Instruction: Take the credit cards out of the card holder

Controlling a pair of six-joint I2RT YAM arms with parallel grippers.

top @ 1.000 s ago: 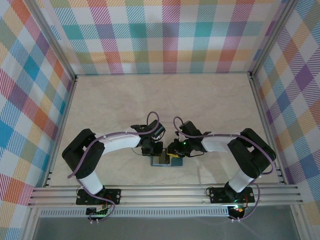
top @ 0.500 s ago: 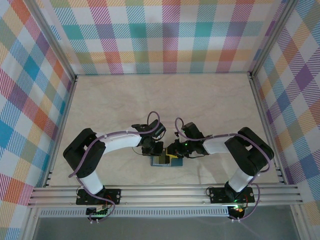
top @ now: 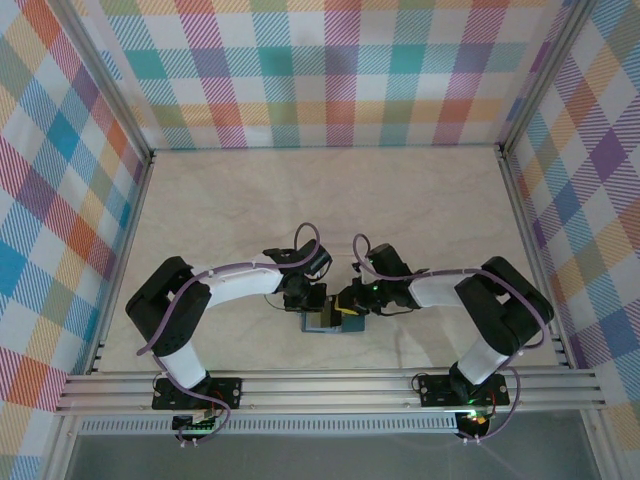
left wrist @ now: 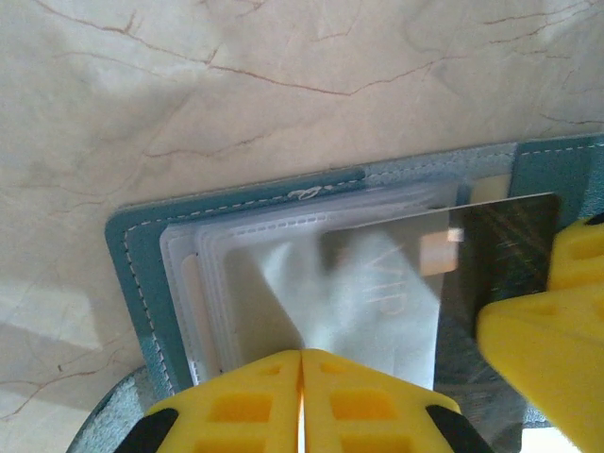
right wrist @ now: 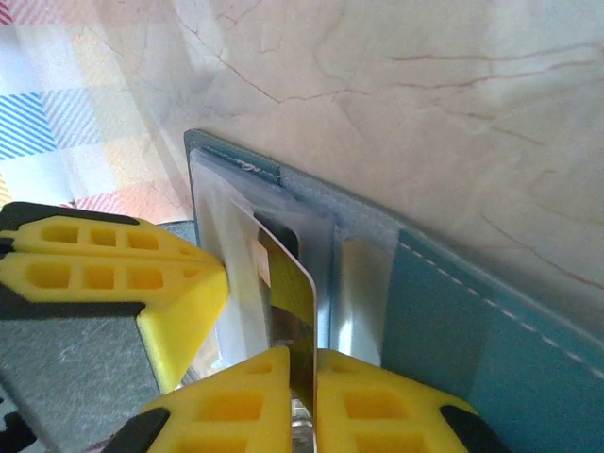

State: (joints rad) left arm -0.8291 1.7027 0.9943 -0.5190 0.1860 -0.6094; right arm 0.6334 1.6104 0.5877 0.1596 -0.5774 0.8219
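Note:
The teal card holder lies open on the table near the front edge, between both arms. In the left wrist view its clear sleeves are fanned over the teal cover. A dark credit card sticks partway out of a sleeve to the right. My right gripper is shut on that card's edge, with the teal cover beside it. My left gripper is shut, its tips resting on the sleeves. Its yellow finger sits just left of the card.
The pale marble tabletop stretches away behind the holder. Plaid walls with metal frame posts close it in on three sides. A metal rail runs along the front edge, close to the holder.
My right gripper's jaws have closed onto the card's edge, and its wrist has barely moved. The left gripper has stayed shut in place on the holder.

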